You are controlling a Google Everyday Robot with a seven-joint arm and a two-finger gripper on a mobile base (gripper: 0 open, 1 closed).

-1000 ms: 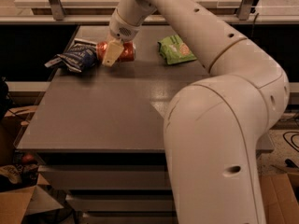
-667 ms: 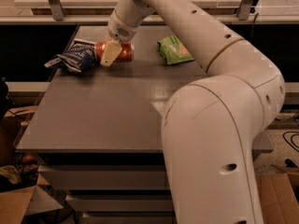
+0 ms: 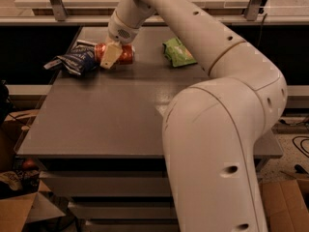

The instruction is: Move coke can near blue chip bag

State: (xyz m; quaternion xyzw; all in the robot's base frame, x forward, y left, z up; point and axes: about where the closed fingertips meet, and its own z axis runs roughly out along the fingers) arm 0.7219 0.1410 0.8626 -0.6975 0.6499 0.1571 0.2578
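The coke can (image 3: 126, 54) lies on its side at the back left of the grey table (image 3: 111, 115), red with a silver end. My gripper (image 3: 111, 57) reaches down over it. One cream finger (image 3: 110, 56) crosses the front of the can and the other is hidden behind it, and the gripper is opening to let go of the can. The blue chip bag (image 3: 73, 62) lies wrinkled just left of the can, and the can's left end is at the bag's right edge.
A bright green snack bag (image 3: 177, 52) lies at the back of the table, right of the can. My white arm (image 3: 217, 129) fills the right foreground. Cardboard boxes (image 3: 14, 211) sit on the floor at lower left.
The gripper has slid the coke can slightly left, closer to the blue chip bag. Both bags have stayed where they were.
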